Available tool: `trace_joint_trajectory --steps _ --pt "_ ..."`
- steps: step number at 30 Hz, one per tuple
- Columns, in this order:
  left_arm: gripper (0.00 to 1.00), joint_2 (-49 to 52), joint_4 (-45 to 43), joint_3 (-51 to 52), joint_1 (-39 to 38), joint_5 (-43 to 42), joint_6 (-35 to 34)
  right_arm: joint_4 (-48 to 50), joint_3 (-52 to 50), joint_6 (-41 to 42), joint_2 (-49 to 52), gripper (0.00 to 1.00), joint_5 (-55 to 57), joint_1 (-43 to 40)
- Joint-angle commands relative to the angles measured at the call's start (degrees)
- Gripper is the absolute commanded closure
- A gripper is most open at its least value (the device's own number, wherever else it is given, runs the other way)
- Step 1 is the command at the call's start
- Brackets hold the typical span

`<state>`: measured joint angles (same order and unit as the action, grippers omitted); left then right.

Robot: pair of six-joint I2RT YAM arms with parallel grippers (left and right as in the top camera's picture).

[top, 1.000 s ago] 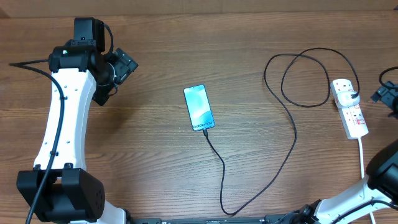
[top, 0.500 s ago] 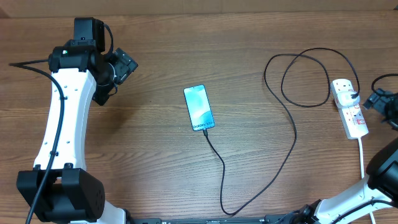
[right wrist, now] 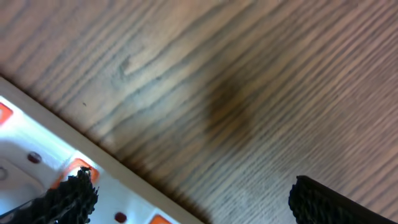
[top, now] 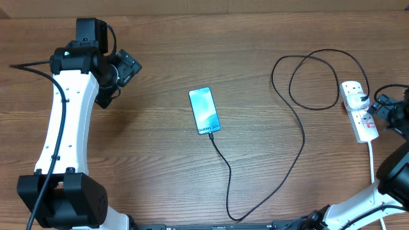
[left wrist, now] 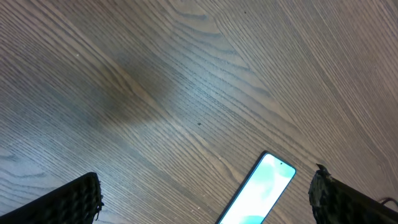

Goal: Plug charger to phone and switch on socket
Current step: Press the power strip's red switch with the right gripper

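The phone lies screen up mid-table, its screen lit; it also shows low in the left wrist view as the phone. The black charger runs from the phone's lower edge, loops round the right side and ends in a plug seated in the white socket. My left gripper hangs open at the far left, well away from the phone. My right gripper is open just right of the socket, one finger over the socket's red-orange switches.
The socket's white cord runs down toward the front right edge, beside the right arm's base. The left arm's white link spans the left side of the wooden table.
My right gripper has come in from the right edge, leftward and slightly down, to the socket's side. The left arm, phone and cable have not moved.
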<state>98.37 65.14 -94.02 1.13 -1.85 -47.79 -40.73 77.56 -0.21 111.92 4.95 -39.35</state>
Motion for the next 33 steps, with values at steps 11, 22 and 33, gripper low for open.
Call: trace_joint_trajectory --steps 11,22,33 --pt "0.0 -1.27 0.2 -0.81 -0.13 0.81 0.66 2.97 -0.35 -0.26 -0.5 0.0 -5.07 -0.26" --pt "0.0 -1.27 0.17 -0.81 -0.13 0.81 0.66 2.78 -0.35 -0.04 2.08 0.0 -5.07 -0.26" --pt "0.0 -1.27 0.2 -0.81 -0.13 0.81 0.66 2.67 -0.35 -0.04 4.15 0.0 -4.98 -0.26"
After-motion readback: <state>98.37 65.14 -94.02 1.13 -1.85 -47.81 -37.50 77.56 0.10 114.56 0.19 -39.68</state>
